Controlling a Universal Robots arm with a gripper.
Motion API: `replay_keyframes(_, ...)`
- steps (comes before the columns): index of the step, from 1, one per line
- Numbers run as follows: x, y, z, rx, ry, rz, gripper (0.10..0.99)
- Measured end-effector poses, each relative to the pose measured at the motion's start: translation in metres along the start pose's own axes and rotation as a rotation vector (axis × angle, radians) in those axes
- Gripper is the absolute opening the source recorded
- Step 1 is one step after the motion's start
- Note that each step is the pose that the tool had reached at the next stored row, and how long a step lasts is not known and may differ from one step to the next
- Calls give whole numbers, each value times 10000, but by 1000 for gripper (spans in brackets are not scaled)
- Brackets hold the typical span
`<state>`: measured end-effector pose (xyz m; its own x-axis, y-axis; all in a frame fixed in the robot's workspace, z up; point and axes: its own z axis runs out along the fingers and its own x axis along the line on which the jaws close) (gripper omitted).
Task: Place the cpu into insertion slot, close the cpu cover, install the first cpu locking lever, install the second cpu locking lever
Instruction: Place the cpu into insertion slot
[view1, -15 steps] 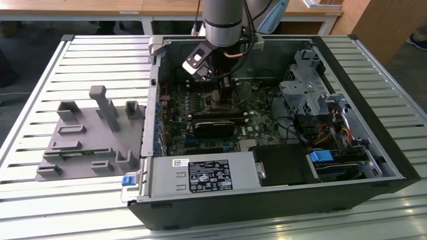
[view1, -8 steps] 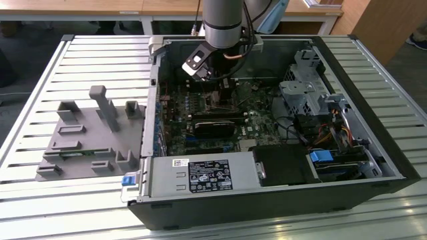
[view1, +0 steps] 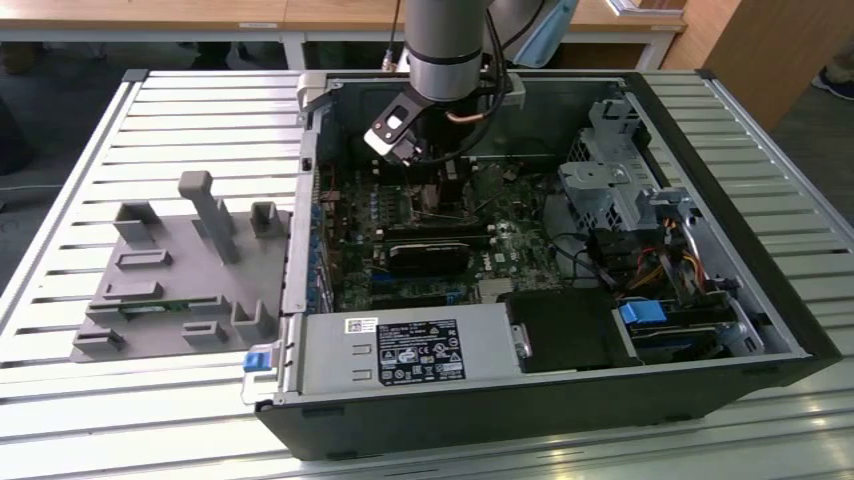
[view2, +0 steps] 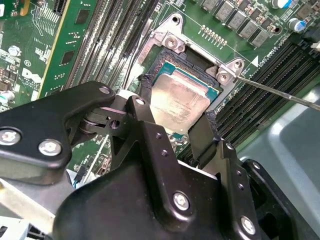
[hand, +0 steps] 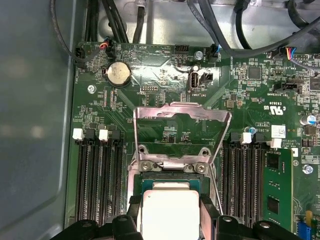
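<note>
The gripper (view2: 177, 102) is clenched on the cpu (view2: 181, 97) by two opposite edges, holding it at the insertion slot (view2: 164, 61). It may already rest inside, though that is hard to judge. The cpu cover (hand: 182, 111) stands swung open just beside the slot.

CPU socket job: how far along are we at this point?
Done: nothing finished yet. In hand: the gripper is shut on the cpu, holding it at the insertion slot; whether it is seated I cannot tell. Left: the cpu cover stands open, tipped back from the slot, and a thin locking lever juts free, so cover and levers are not yet done.
</note>
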<state>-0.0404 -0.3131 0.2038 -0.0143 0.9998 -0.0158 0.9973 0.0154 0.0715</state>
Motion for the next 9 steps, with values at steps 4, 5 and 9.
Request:
replay_keyframes(4, 0, -5, 20, 0, -1, 21, 545)
replay_keyframes(5, 0, -6, 26, 0, -1, 23, 545)
replay_keyframes(9, 1, -7, 46, 0, -6, 27, 545)
